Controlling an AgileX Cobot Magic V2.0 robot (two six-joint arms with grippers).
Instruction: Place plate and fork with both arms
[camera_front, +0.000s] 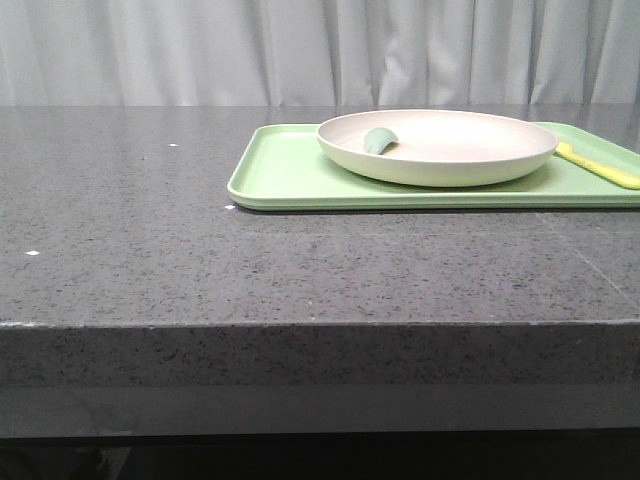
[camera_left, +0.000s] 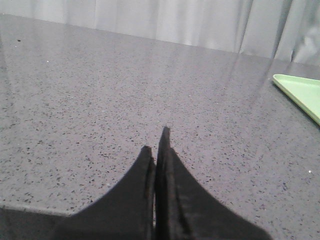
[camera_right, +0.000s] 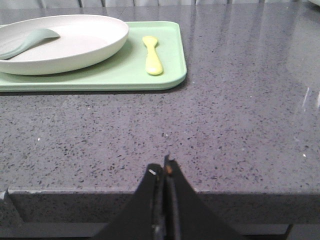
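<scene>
One plate sits on one green tray, toward the middle and right of the tray in the front view. One pale green utensil rests with its broad end inside the plate at about nine o'clock, its handle hidden from us. One yellow utensil lies flat on the tray at three o'clock of the plate, just beside the rim and apart from it. We cannot tell which of the two is the fork: no tines show on either.

We judge that the plate already lies where a placing would leave it, and a utensil lies beside it. That fits a finished setting, and it equally fits a layout waiting to be picked from the tray, so we call neither.

Two grippers: the left gripper hangs over bare countertop with its fingers pressed together, gripping nothing. The right gripper sits at the counter's near edge, fingers likewise together and empty
</scene>
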